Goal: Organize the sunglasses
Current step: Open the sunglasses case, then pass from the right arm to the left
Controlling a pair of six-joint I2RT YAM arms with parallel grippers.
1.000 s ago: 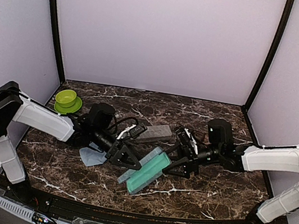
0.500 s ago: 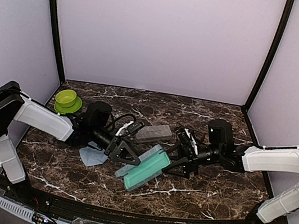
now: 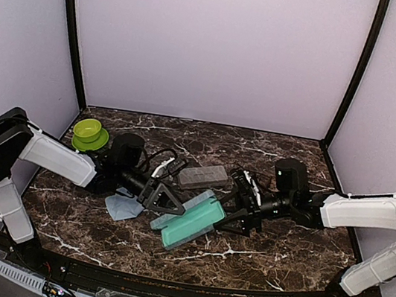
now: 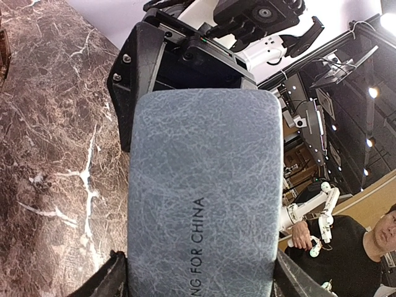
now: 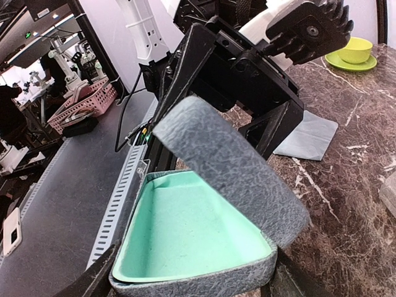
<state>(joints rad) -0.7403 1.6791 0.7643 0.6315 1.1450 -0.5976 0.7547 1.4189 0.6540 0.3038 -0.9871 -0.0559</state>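
An open case (image 3: pixel 190 223), grey outside and mint-green inside, is held between the two arms over the table (image 3: pixel 279 255). It is held clear of the table. The left tool (image 3: pixel 172 205) is closed across the grey lid and the right tool (image 3: pixel 236 216) across the base, and both are kept wide by the breadth of the case. In the top view the long axis of the case runs from near left to far right, roughly along the line between the tools.

The sunglasses cannot be made out in any view, so their direction from either tool, and which arm is nearer, cannot be told. The coming move is judged to depend on their being found and laid lengthwise in the lining.

A closed case (image 3: pixel 205 176) lies just behind the tools, and a light blue cloth (image 3: pixel 123 208) lies beside the left arm. The bare lining and raised lid are shown best by the right wrist view; print on the grey shell is shown only by the left wrist view.
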